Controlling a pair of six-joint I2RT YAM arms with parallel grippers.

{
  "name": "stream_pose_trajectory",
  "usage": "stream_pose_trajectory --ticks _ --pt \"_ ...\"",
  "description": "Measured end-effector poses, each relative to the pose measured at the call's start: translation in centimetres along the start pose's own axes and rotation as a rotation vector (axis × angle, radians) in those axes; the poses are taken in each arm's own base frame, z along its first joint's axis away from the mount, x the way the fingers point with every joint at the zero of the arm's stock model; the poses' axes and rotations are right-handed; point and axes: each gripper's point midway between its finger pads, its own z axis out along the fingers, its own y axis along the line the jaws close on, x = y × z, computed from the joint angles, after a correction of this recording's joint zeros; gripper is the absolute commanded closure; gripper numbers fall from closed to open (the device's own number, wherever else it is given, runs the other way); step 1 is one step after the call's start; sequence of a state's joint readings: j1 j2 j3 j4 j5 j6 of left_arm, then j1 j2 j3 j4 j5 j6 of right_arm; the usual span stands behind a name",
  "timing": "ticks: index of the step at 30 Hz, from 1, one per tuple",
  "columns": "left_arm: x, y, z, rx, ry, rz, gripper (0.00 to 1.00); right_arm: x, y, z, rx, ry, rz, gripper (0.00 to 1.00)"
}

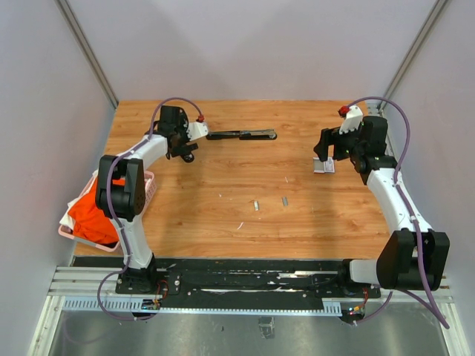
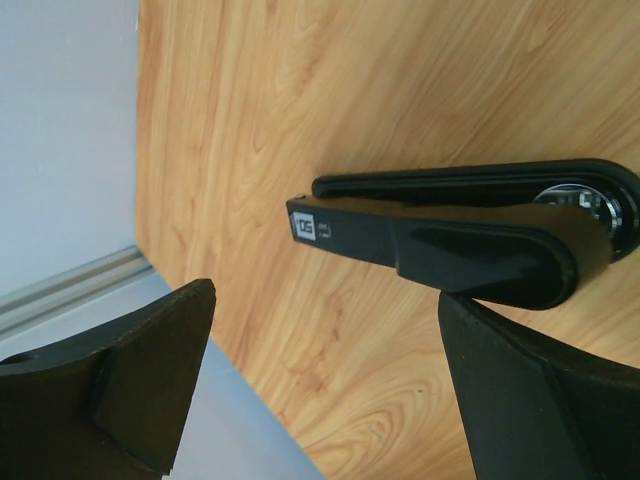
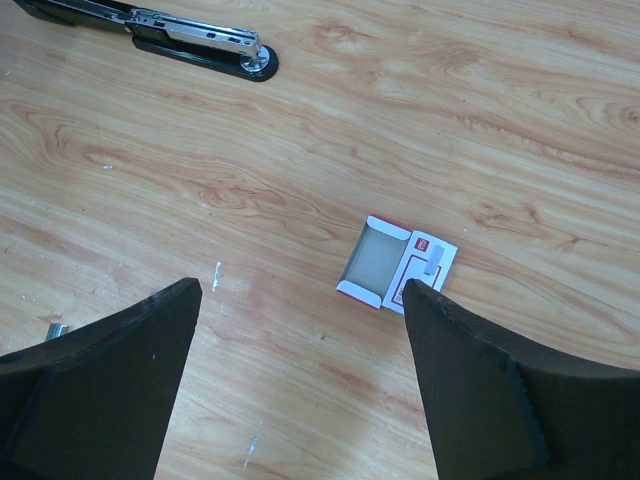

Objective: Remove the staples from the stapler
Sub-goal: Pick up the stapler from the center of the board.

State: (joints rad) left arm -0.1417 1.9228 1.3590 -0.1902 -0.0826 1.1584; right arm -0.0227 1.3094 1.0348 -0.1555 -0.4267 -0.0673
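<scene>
The black stapler [image 1: 241,134] lies opened out flat at the back of the table; it also shows in the right wrist view [image 3: 190,40]. My left gripper [image 1: 197,131] is open and empty just left of the stapler's end, its jaws wide apart [image 2: 325,370]. Short silvery staples [image 1: 256,205] lie loose mid-table, another strip [image 1: 284,200] beside them; one thin strip [image 3: 216,275] shows in the right wrist view. My right gripper [image 1: 326,148] is open and empty [image 3: 300,330] above the white box [image 3: 395,265].
The small white box with red print [image 1: 323,165] lies open at the right, a grey strip [image 3: 433,262] on its flap. A pink basket [image 1: 151,182] with an orange cloth [image 1: 93,211] stands at the left edge. Walls close in the table's sides.
</scene>
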Motion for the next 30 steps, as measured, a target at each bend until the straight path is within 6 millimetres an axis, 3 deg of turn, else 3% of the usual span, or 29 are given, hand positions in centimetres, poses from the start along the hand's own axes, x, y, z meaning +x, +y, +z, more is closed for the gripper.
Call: stream_pose_trajectory --ticks 8,16,25,30 --pt "-1.9 -1.8 -0.1 0.055 -0.042 -0.037 0.00 0.3 -0.1 0.3 -0.002 0.010 0.004 0.16" --pt "-2.9 -2.8 -0.4 0.136 -0.068 0.011 0.29 0.4 -0.1 0.3 -0.001 0.012 0.004 0.16" --pt "-2.8 -5.1 0.5 0.269 -0.071 0.091 0.30 0.4 -0.1 0.3 -0.002 0.012 0.004 0.16" --pt "-2.9 -5.3 0.9 0.286 -0.072 0.124 0.40 0.5 -0.1 0.5 -0.002 0.016 0.006 0.16"
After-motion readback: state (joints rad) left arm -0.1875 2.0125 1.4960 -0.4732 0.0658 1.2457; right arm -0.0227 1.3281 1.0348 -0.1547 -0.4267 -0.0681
